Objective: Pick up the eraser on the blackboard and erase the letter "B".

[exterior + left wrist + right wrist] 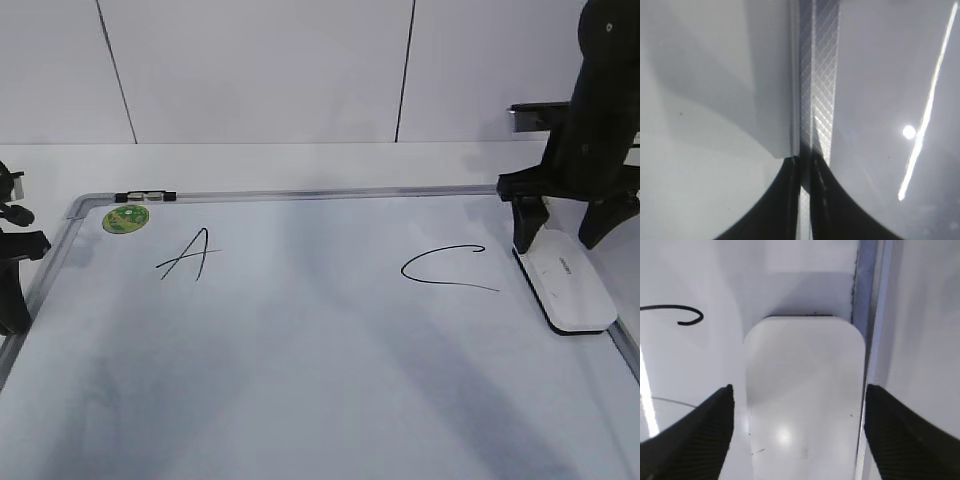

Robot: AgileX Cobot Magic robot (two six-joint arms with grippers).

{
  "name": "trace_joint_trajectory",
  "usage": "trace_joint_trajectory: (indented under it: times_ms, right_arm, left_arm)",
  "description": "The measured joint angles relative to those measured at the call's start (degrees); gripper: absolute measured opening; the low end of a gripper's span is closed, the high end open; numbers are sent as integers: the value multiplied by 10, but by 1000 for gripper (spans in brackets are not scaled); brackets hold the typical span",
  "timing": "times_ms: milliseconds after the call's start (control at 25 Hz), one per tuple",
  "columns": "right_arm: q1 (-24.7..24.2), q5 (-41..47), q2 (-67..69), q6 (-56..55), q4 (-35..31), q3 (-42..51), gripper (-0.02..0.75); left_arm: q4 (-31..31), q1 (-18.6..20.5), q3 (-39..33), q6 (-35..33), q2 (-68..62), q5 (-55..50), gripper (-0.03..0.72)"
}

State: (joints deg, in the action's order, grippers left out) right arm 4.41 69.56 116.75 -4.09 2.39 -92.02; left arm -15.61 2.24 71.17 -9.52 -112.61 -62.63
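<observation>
The blackboard (320, 360) is a white board with a grey frame. It carries a slanted "A" (187, 255) and a wide "C" (445, 268). No letter "B" shows; the space between them is bare. The white eraser (570, 285) lies flat by the board's right edge. My right gripper (565, 225) is open and straddles the eraser's far end. In the right wrist view the eraser (805, 350) sits between the spread fingers (799, 387), which do not touch it. My left gripper (10, 290) is shut and empty over the board's left frame (820, 75).
A round green sticker (126, 218) sits at the board's far left corner, with a black clip (145, 197) on the top frame. The right frame rail (867, 315) runs close beside the eraser. A white table and wall surround the board.
</observation>
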Motion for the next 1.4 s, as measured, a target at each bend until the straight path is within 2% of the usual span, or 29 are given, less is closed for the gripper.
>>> trace_joint_trajectory:
  times_ms: [360, 680, 1080, 1280, 1400]
  right_arm:
    - [0, 2, -67, 0, -19, -3, 583]
    - [0, 6, -150, 0, -32, -3, 505]
    - [0, 9, -181, 0, -33, -3, 501]
    - [0, 9, -181, 0, -33, -3, 499]
    - [0, 9, -181, 0, -33, -3, 499]
  left_arm:
    - [0, 0, 0, 0, 0, 0, 16]
    - [0, 0, 1, 0, 0, -1, 18]
    - [2, 0, 19, 0, -9, -13, 27]
    - [3, 0, 20, 0, -9, -13, 61]
    - [3, 0, 23, 0, -9, -14, 128]
